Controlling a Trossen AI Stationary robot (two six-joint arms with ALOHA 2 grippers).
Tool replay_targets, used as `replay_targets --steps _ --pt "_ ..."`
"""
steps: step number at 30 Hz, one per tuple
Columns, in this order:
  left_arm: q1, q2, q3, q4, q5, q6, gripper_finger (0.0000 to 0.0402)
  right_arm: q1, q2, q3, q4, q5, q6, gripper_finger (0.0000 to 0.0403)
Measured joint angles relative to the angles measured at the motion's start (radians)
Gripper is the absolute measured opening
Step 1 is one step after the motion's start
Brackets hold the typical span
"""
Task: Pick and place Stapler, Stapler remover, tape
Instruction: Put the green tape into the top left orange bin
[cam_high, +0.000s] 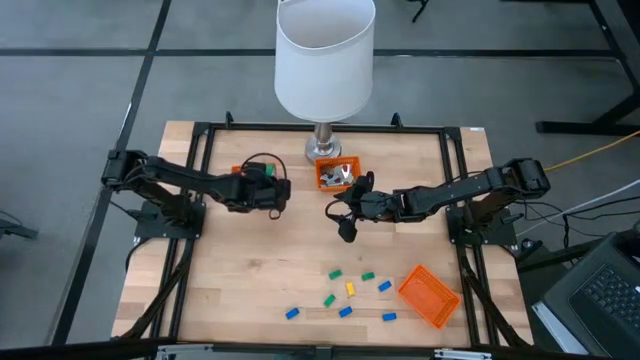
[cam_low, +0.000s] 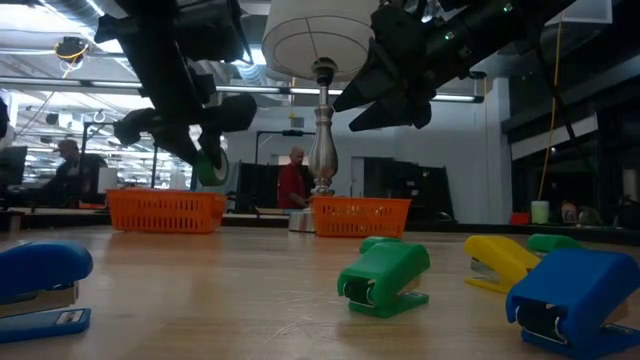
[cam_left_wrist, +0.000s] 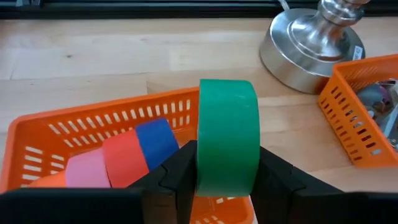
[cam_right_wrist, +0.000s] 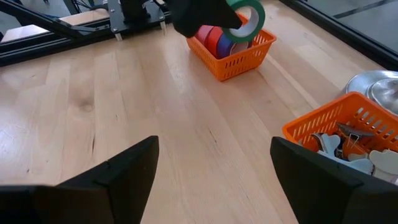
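My left gripper (cam_left_wrist: 227, 163) is shut on a green tape roll (cam_left_wrist: 227, 127), above the small orange basket (cam_left_wrist: 93, 121) on the table's far left part (cam_high: 243, 172). Pink (cam_left_wrist: 87, 169), red (cam_left_wrist: 124, 157) and blue (cam_left_wrist: 155, 140) rolls stand side by side in that basket. My right gripper (cam_right_wrist: 214, 180) hangs open in mid-table (cam_high: 347, 224), above bare wood and touching nothing. Small blue, green and yellow staplers (cam_high: 350, 288) lie scattered on the near part of the table; the low view shows them close up (cam_low: 385, 280). My left gripper pinches the green roll between its two fingers (cam_left_wrist: 177, 171), one on each flat side (cam_left_wrist: 200, 155), the outer band facing the wrist camera. The fingers come from above (cam_low: 205, 150). The roll stands on edge, lifted clear over the basket's right end.
A lamp with a white shade (cam_high: 323, 55) stands on a metal base (cam_high: 323, 150) at the far edge. Beside it sits an orange basket (cam_high: 337, 173) of pale silvery pieces. A third orange basket (cam_high: 428, 295) lies near the right front. People show in the room behind (cam_low: 295, 180).
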Motion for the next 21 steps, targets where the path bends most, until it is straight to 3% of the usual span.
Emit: replay_targets --steps 8,21 --pt "0.007 0.071 0.0 -0.001 -0.003 -0.062 0.012 0.0 0.0 0.0 0.0 0.0 0.0 0.0313" --pt "0.036 0.069 -0.001 -0.009 0.051 -0.043 0.0141 0.0 0.0 0.0 0.0 0.0 0.0 0.0313"
